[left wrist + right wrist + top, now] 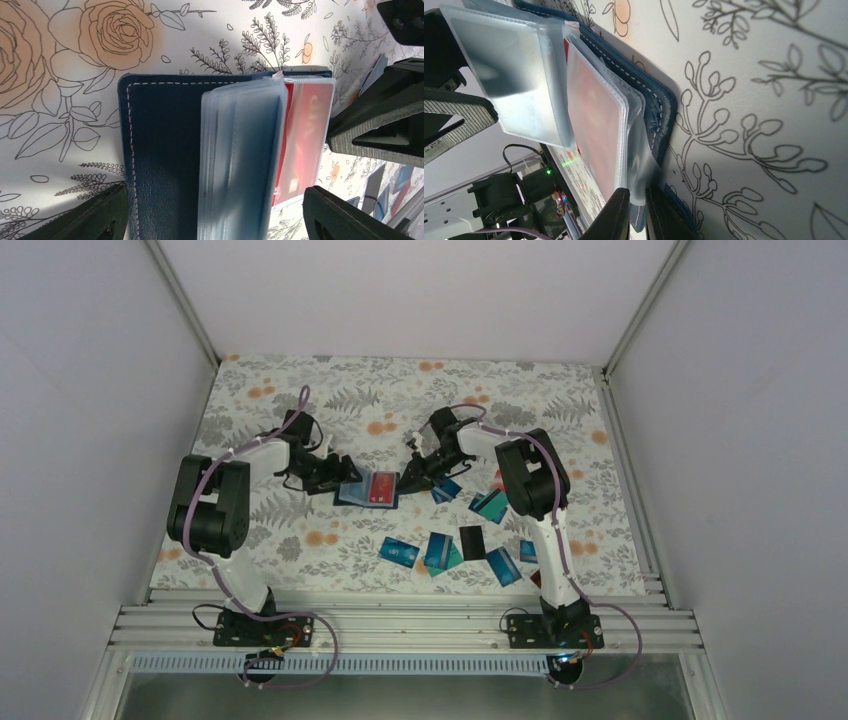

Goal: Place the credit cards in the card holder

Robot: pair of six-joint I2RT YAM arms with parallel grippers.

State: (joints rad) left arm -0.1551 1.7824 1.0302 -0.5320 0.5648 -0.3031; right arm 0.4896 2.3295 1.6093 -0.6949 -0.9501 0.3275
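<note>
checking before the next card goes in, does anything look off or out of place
Nothing damaged. The card holder lies open, its clear sleeves standing fanned, one pinched in the right gripper. Loose credit cards lie scattered and partly overlapping near the right arm.

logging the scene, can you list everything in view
card holder: one, dark navy, open, mid-table
clear sleeves: a stack, see-through, in the holder
red card: one, red, inside a sleeve
loose cards: at least six, blue and teal, right of holder
black card: one, black, among them
tablecloth: one, pale floral, under everything
left tool: one, black, open, by the holder
right tool: one, black, shut on one of the clear sleeves
</note>
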